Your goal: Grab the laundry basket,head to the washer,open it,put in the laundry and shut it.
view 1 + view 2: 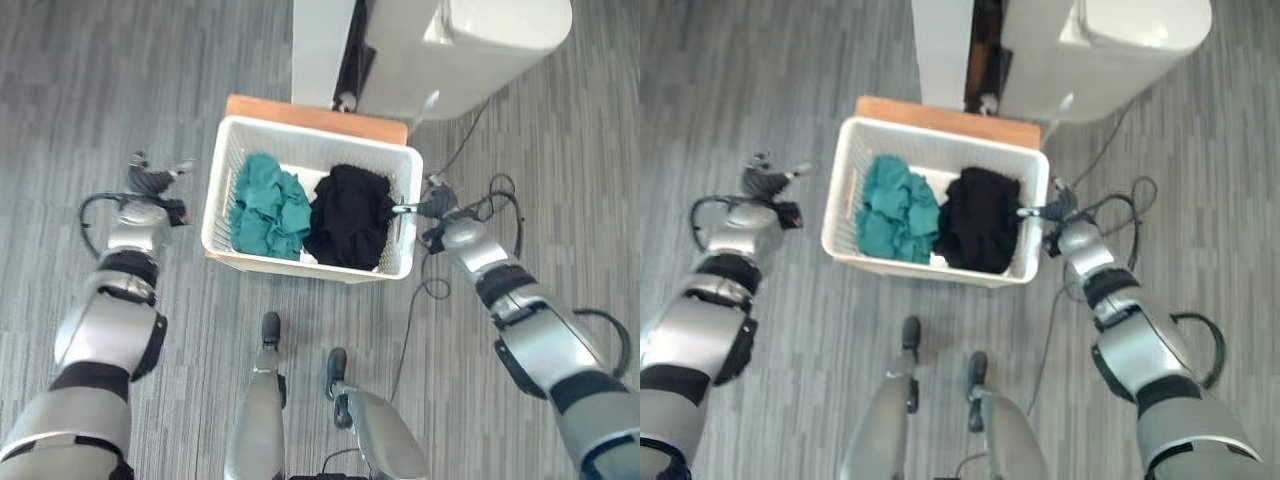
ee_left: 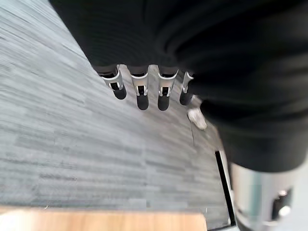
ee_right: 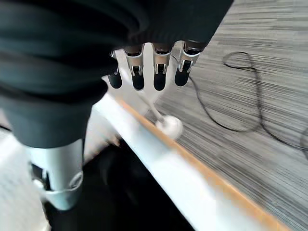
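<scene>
Now laundry basket (image 1: 312, 140) sits between both hands' fingers (image 1: 405, 209).

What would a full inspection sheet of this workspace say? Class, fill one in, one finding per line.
Surface: grey striped carpet floor; a wooden table stands under the basket.
Job's things: white laundry basket on the wooden table, holding a teal garment on its left and a black garment on its right; white washer stands beyond it.
Clutter: nothing seen.
Hands: left hand open, apart from the basket's left wall, holding nothing; right hand open, at the basket's right rim, thumb over the rim inside the basket.
Cables: a thin cable runs from the washer across the floor.
Surroundings: a white panel left of the washer.
</scene>
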### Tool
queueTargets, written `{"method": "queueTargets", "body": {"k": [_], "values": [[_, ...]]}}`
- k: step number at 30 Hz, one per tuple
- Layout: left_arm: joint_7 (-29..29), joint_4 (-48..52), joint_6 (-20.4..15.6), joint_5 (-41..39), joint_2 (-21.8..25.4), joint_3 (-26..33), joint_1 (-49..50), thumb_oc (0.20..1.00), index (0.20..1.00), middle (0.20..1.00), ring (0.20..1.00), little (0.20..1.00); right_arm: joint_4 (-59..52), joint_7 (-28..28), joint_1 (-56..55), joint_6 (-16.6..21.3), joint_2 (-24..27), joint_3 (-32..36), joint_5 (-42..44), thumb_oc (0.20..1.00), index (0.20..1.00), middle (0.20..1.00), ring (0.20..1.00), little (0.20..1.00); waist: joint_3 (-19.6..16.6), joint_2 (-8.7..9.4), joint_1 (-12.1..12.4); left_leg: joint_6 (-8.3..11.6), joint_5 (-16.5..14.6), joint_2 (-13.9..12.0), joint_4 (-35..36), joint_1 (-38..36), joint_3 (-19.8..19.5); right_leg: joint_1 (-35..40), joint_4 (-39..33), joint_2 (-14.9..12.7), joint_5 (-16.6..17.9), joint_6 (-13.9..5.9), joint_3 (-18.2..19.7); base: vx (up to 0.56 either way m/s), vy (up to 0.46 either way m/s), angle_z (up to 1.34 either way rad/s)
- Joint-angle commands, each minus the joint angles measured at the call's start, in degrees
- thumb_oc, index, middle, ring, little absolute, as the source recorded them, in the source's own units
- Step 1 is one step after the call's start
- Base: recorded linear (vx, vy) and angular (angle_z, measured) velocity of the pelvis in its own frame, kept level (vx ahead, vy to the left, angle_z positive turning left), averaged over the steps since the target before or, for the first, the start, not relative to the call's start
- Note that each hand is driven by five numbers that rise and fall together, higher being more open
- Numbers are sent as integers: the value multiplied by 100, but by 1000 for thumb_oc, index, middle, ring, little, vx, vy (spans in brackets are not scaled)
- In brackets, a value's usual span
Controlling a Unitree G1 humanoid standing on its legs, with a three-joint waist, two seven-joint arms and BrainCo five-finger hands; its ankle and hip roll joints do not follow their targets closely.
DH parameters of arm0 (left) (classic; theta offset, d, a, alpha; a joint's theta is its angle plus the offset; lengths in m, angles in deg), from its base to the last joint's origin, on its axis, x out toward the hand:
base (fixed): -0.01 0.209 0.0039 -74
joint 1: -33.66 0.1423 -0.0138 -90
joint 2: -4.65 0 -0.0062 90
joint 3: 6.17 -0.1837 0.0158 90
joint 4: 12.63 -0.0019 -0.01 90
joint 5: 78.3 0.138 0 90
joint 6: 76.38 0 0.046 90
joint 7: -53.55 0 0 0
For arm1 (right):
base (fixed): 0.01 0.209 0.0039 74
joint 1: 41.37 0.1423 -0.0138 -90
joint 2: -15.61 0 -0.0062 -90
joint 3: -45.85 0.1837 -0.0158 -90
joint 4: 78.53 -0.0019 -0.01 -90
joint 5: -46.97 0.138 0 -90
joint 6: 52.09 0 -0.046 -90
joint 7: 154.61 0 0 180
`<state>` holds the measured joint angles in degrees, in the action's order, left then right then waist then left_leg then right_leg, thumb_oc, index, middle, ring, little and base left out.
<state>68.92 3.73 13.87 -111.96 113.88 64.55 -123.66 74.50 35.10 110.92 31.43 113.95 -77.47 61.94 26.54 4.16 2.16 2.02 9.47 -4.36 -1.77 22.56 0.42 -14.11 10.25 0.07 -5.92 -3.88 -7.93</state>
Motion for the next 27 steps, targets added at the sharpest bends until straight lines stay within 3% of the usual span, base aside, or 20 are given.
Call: {"method": "queueTargets", "body": {"k": [1,8,15,21,27], "values": [[111,-59,-201,-15,282,-79,-292,1000,1000,1000,1000,1000,-27,54,-14,144,214,10,173,1000,1000,1000,1000,1000,-230,137,22,306,-490,-218,-656,219,-156,-376,-622,-624,977,-290,69,-33,-2,1],[-86,-30,-195,-265,257,-391,-373,1000,1000,1000,1000,1000,4,41,-48,197,325,-57,300,1000,1000,1000,1000,1000,-158,130,-21,332,-473,-226,-676,351,-120,-447,-741,-635,1032,-271,81,0,0,0],[-419,-65,-119,-2,171,-1140,-793,1000,1000,1000,1000,1000,576,-83,86,182,471,-126,359,1000,1000,1000,1000,1000,1,-18,-61,329,-419,-165,-644,414,-155,-544,-676,-674,1045,-281,12,-2,1,0],[-793,-928,189,1561,-1,-2260,-1541,1000,1000,1000,1000,1000,1272,-284,575,188,492,-421,415,1000,1000,1000,1000,1000,107,-102,-137,335,-346,-141,-638,540,-123,-666,-689,-706,1135,-311,21,-5,4,0],[-800,-1315,277,1729,-180,-2421,-1925,1000,1000,1000,1000,1000,1589,-410,922,180,369,-620,568,1000,1000,1000,1000,1000,152,-107,-228,336,-305,-150,-631,648,-73,-814,-694,-719,1202,-328,40,-6,19,-3]]}}
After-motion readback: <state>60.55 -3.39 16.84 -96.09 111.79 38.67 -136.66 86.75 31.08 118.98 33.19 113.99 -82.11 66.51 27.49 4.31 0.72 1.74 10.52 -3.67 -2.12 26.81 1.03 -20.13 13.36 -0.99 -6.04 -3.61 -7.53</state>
